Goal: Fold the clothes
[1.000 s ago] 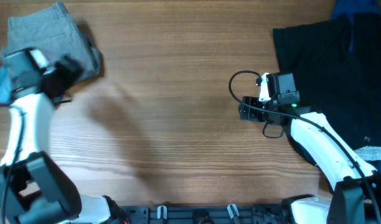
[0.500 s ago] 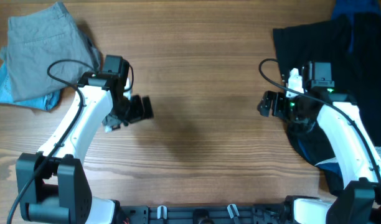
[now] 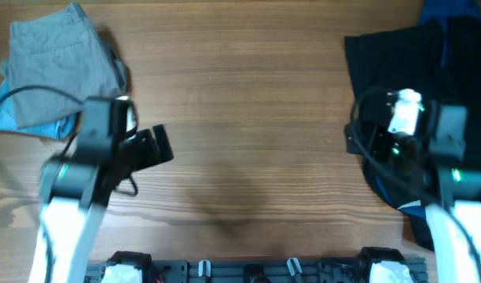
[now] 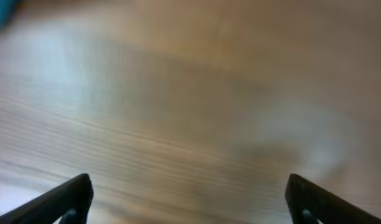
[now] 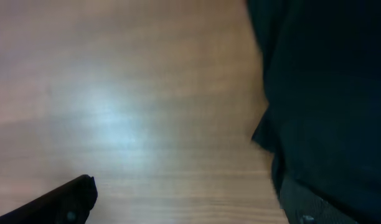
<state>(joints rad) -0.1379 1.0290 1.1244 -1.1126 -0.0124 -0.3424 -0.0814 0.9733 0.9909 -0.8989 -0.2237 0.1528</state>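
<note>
The grey trousers (image 3: 60, 63) lie folded at the table's far left, on top of light-blue jeans (image 3: 3, 114). A large black garment (image 3: 417, 71) lies spread at the right, with a dark-blue one (image 3: 453, 9) at the far right corner. My left gripper (image 3: 158, 147) hangs open and empty over bare wood, to the right of and nearer than the trousers; its left wrist view (image 4: 190, 199) shows mostly blurred wood. My right gripper (image 3: 355, 140) is open and empty at the black garment's left edge (image 5: 327, 93); in the right wrist view (image 5: 190, 202) one finger is over the cloth.
The wooden table (image 3: 248, 118) stretches between the two piles. A small light patch (image 3: 413, 206) shows at the black garment's near edge beside my right arm. A blue scrap (image 4: 0, 12) shows at the top left of the left wrist view.
My left gripper left the grey trousers, swung right over the table, then drew back left and nearer. My right gripper moved right, from bare wood to the black garment's edge.
</note>
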